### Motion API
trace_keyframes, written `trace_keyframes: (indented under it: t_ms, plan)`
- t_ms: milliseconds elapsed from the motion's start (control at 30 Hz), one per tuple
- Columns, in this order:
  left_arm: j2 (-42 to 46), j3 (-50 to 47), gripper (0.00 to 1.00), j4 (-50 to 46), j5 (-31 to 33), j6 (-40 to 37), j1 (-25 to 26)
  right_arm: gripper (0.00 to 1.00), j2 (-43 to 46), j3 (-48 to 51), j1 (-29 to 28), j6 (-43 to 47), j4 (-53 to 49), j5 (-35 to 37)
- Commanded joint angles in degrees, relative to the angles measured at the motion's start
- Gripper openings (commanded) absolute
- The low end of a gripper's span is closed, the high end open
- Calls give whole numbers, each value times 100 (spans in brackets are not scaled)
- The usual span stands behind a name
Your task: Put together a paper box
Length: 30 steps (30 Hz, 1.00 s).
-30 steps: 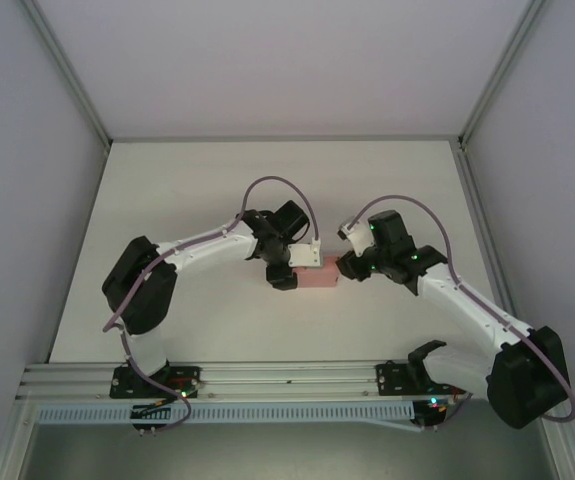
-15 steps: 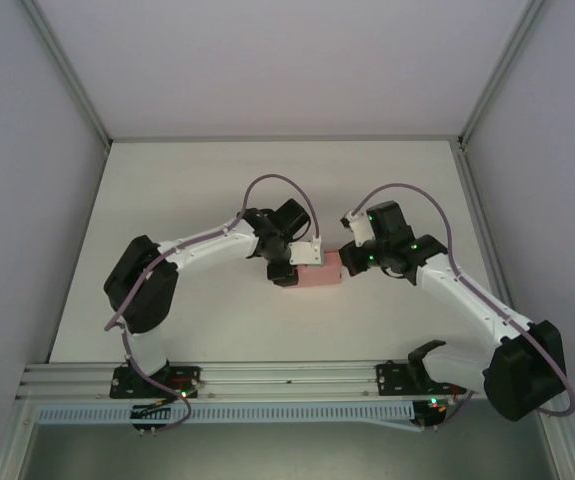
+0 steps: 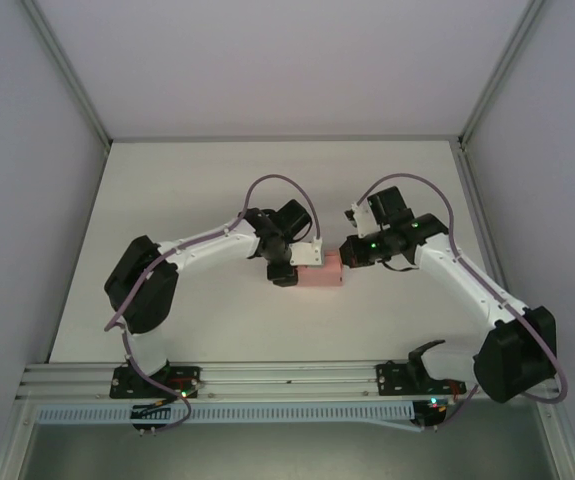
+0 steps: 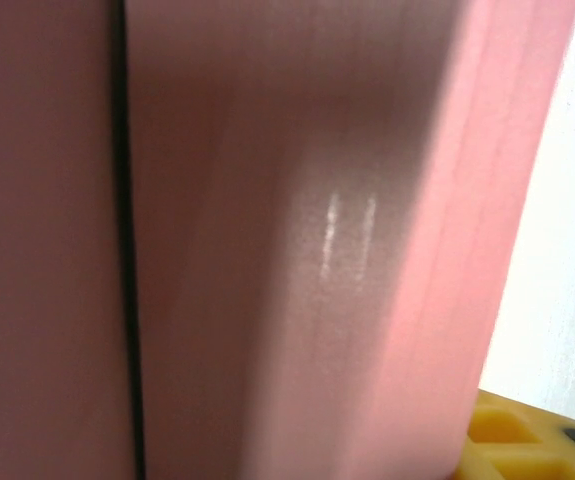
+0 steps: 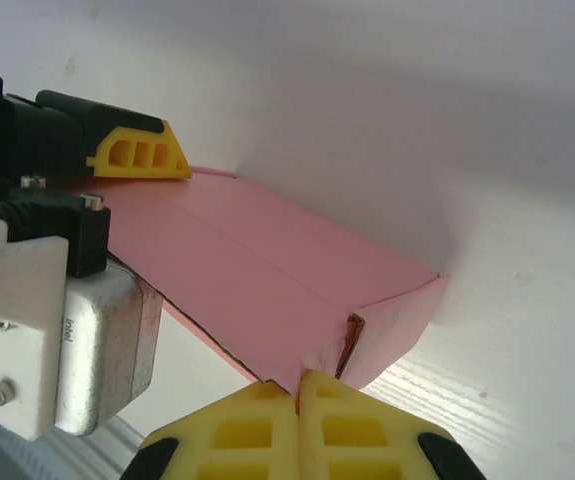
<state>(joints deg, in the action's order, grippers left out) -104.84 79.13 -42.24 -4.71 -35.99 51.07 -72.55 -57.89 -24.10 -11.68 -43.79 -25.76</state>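
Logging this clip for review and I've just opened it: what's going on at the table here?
Two arms meet at a pink paper box lying near the middle of the table. The left gripper appears to hold the box's left end, with one yellow finger against its far edge. The right gripper is shut, its tips at the corner of the right end, where an end flap looks not quite flush.

The paper box [image 5: 267, 280] is smooth, faintly glossy card.
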Motion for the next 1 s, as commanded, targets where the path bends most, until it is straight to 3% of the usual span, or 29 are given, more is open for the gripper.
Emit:
trace_keyframes:
  t_ms: [0, 233, 500, 700, 867, 967]
  plan:
    - [-239, 82, 50, 40, 350, 168, -39, 0, -71, -50, 135, -410, -488, -824]
    - [-239, 89, 49, 58, 346, 176, -6, 0, -190, 333, 441, -1046, 532, -1307]
    - [-248, 48, 49, 119, 324, 164, -3, 0, -123, 413, 459, 108, 99, -381]
    - [-265, 61, 48, 138, 240, 153, -7, 0, 416, 1254, 388, 298, 1193, -191]
    - [-265, 85, 48, 128, 218, 156, -8, 0, 776, 1694, 15, 451, 1731, 586]
    - [-257, 113, 49, 146, 193, 169, -2, 1, 791, 1822, -60, 413, 1955, 654]
